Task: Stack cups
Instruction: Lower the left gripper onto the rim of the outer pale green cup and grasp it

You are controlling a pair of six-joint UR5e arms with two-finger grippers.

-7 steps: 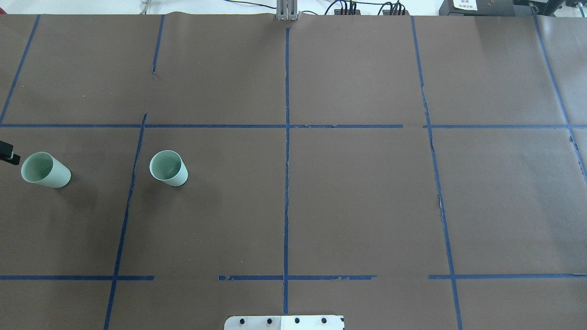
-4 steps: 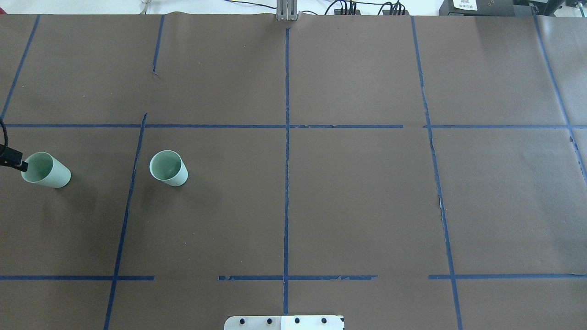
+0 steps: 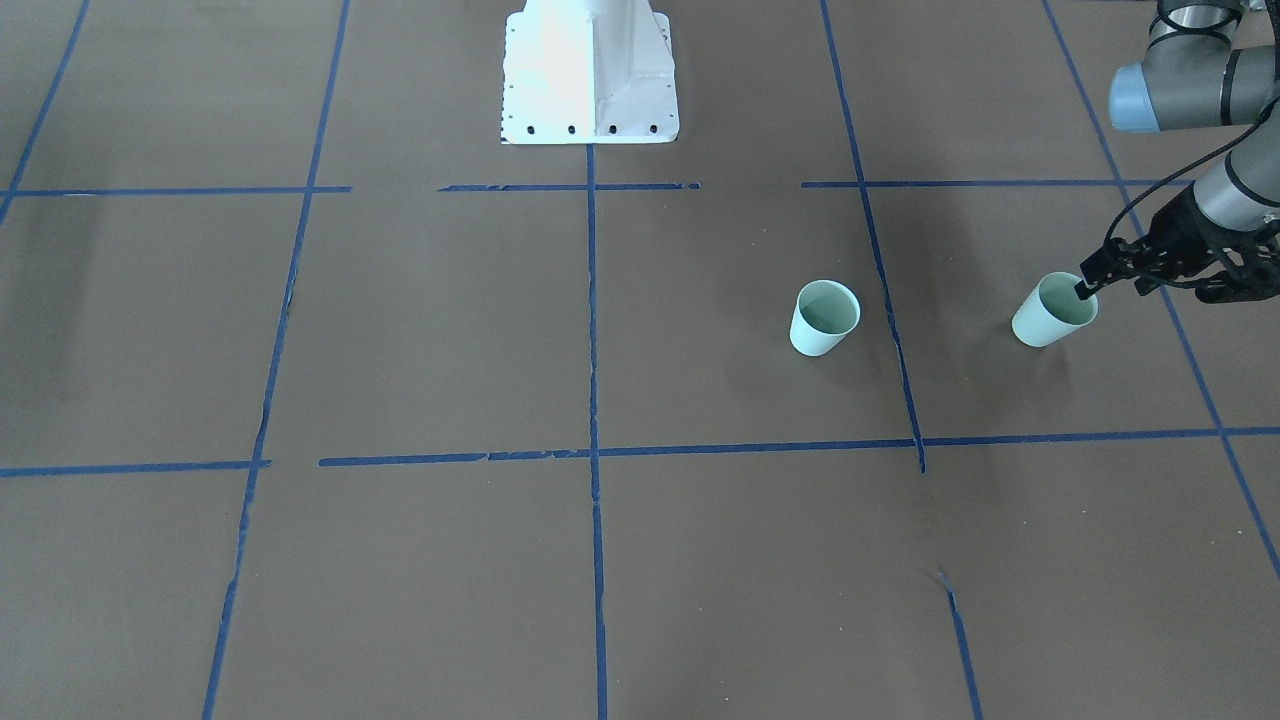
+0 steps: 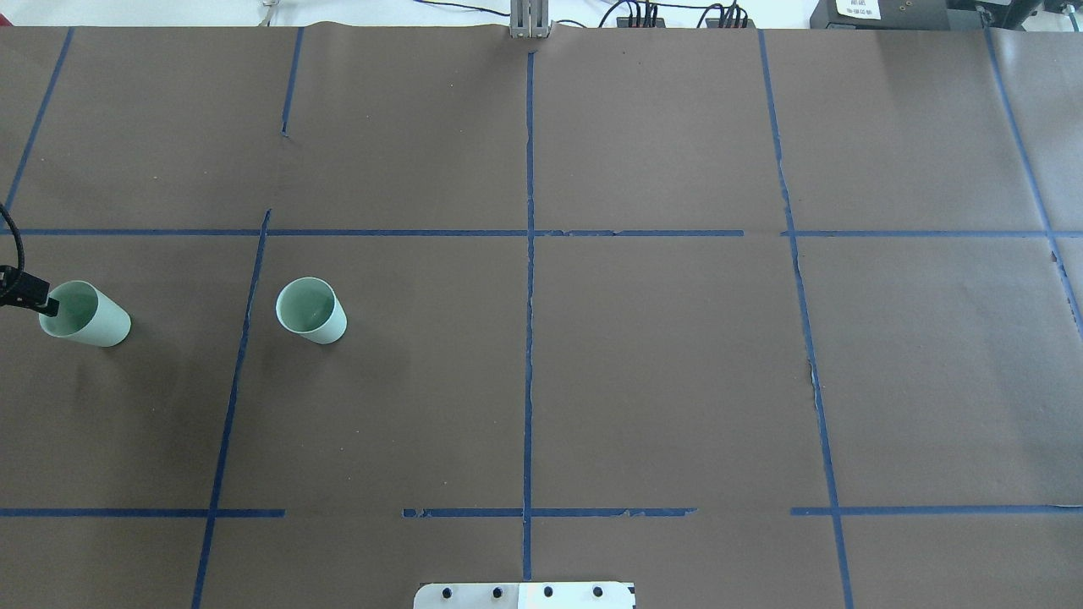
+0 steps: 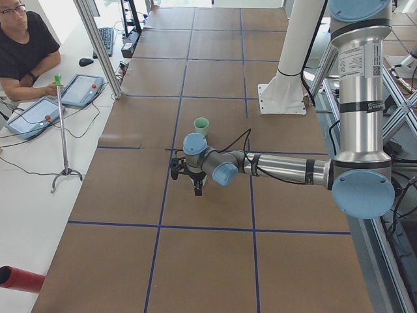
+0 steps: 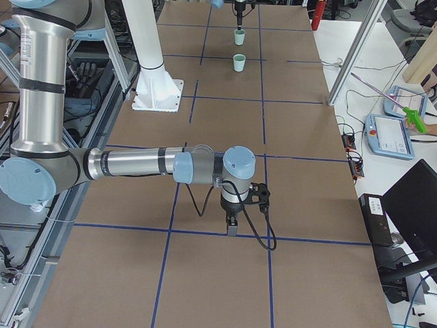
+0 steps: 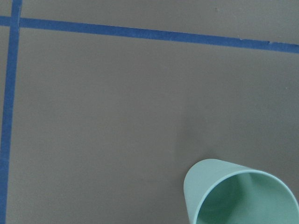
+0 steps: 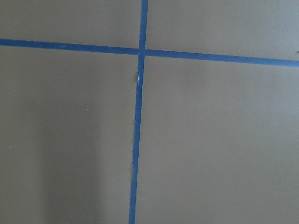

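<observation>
two smooth tapered mint cups, upright on matte brown table point(image 4: 677, 381), robot's left side: inner cup point(image 4: 311, 310), outer cup point(image 4: 91, 320). left gripper point(image 3: 1085, 290) at outer rim, right gripper point(image 6: 232, 229) far off: jaw spacing unclear for both.

Brown table point(image 4: 660, 381), blue tape grid point(image 4: 529, 338); outer cup point(image 4: 97, 323), inner cup point(image 4: 315, 315) upright, apart; base plate point(image 4: 525, 595).

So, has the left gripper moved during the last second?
Yes. The left gripper went rightward in the overhead view, from beside the far-left cup to over its rim.
</observation>
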